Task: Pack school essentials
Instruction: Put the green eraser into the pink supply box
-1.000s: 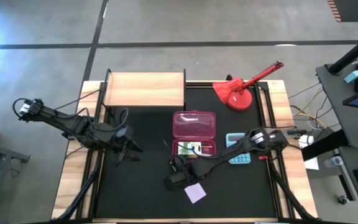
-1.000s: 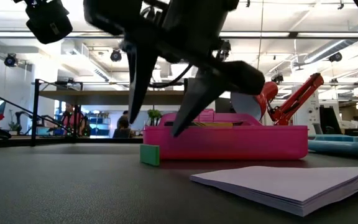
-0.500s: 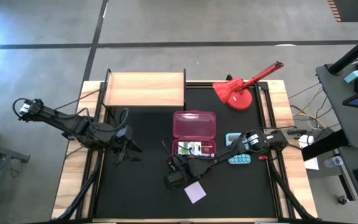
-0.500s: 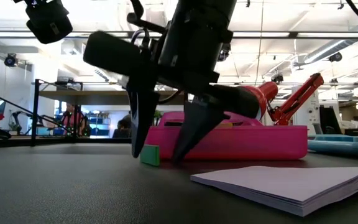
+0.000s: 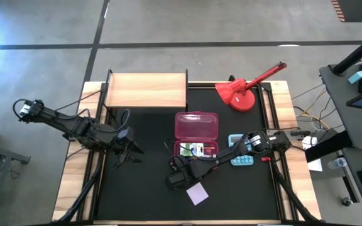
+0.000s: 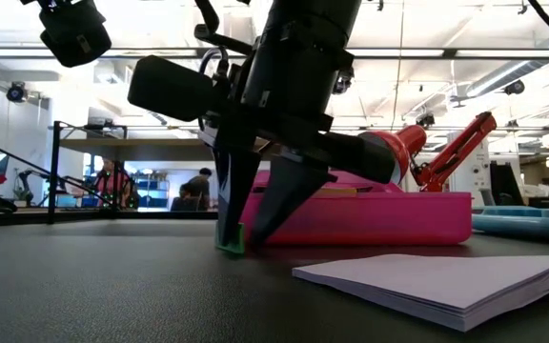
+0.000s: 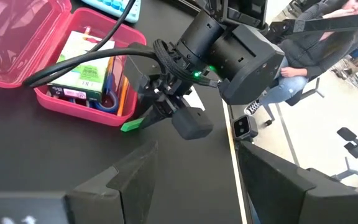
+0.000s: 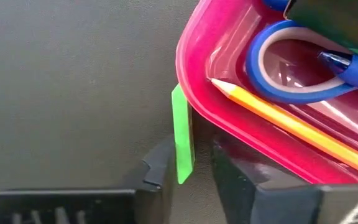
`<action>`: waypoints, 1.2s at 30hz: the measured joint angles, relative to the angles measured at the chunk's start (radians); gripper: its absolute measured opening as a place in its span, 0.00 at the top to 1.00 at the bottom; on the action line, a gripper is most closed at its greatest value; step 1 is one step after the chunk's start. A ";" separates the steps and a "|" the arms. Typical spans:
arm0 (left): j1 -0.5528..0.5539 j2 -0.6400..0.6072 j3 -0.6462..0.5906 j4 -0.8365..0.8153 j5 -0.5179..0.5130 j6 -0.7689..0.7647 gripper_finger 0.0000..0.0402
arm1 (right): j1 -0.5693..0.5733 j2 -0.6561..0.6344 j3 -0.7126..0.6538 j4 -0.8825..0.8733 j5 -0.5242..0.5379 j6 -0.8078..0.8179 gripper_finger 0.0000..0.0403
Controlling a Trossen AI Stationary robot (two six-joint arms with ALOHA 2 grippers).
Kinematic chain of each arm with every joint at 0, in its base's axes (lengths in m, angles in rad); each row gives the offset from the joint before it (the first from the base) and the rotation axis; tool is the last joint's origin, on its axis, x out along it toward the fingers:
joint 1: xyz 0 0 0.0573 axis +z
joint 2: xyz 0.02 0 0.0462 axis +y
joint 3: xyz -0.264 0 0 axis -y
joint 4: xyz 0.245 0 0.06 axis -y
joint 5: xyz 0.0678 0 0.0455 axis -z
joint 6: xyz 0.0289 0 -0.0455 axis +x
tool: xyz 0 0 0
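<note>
A small green eraser (image 8: 182,134) stands on its edge on the black mat, right against the near left corner of the open pink case (image 5: 197,133). In the case lie an orange pencil (image 8: 291,124), blue-handled scissors (image 8: 272,74), a pen and a green-and-white box (image 7: 82,68). My right gripper (image 6: 241,238) is down at the eraser and partly open around it. A lilac sticky-note pad (image 5: 197,194) lies on the mat just near of it. My left gripper (image 5: 134,154) waits open at the mat's left side, holding nothing. My right gripper's fingertips stand either side of the green eraser, not yet pinching it. The fingers come from above, slanting down. The eraser stands upright with its lower edge (image 6: 229,250) on the mat, beside the case wall.
A light-blue calculator (image 5: 239,150) lies right of the case and a red desk lamp (image 5: 244,91) stands at the far right. A wooden shelf (image 5: 146,90) stands at the far left. People show in the room beyond the table.
My right gripper has come down onto the mat at the eraser, and its fingers have drawn together from wide apart but have not yet closed on it. The eraser has stayed where it was.
</note>
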 joint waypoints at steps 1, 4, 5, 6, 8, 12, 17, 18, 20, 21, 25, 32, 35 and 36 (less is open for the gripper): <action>0.000 0.000 0.000 0.000 0.000 0.000 0.48 | 0.000 0.000 0.000 0.000 0.000 0.000 0.80; 0.000 0.000 0.000 0.000 0.000 0.000 0.48 | 0.000 0.000 0.000 0.002 0.000 0.000 0.85; 0.000 0.000 0.000 0.000 0.000 0.000 0.48 | 0.000 0.000 0.000 0.004 0.000 0.000 0.87; 0.000 0.000 0.000 0.000 0.000 0.000 0.48 | 0.000 0.000 0.000 0.004 0.000 0.000 0.89; 0.000 0.000 0.000 0.000 0.000 0.000 0.48 | 0.000 0.000 0.000 0.009 -0.001 0.000 0.92; 0.000 0.000 0.000 0.000 0.000 -0.001 0.48 | 0.000 -0.004 0.000 0.018 -0.016 0.001 0.96; 0.000 0.000 0.000 0.000 0.000 -0.003 0.48 | 0.001 -0.038 0.010 0.016 -0.030 -0.025 0.96; 0.000 0.000 0.000 0.000 0.000 -0.003 0.48 | 0.001 -0.048 0.015 0.016 -0.036 -0.038 0.96; 0.000 0.000 0.000 0.001 0.000 -0.003 0.48 | 0.001 -0.065 0.031 0.013 -0.038 -0.070 0.96; 0.000 0.000 0.000 0.000 0.000 -0.003 0.48 | 0.001 -0.071 0.041 0.007 -0.039 -0.092 0.96; 0.000 0.000 0.000 0.001 0.000 -0.004 0.48 | -0.001 -0.097 0.089 -0.034 -0.046 -0.226 0.96; 0.000 0.000 0.000 0.004 -0.002 -0.011 0.48 | -0.031 -0.130 0.167 -0.370 -0.045 -0.386 0.96; 0.000 0.000 0.000 0.007 -0.017 -0.035 0.48 | -0.046 -0.130 0.160 -0.459 -0.046 -0.459 0.96; 0.000 0.000 0.000 0.007 -0.026 -0.037 0.48 | -0.051 -0.130 0.151 -0.465 -0.061 -0.492 0.96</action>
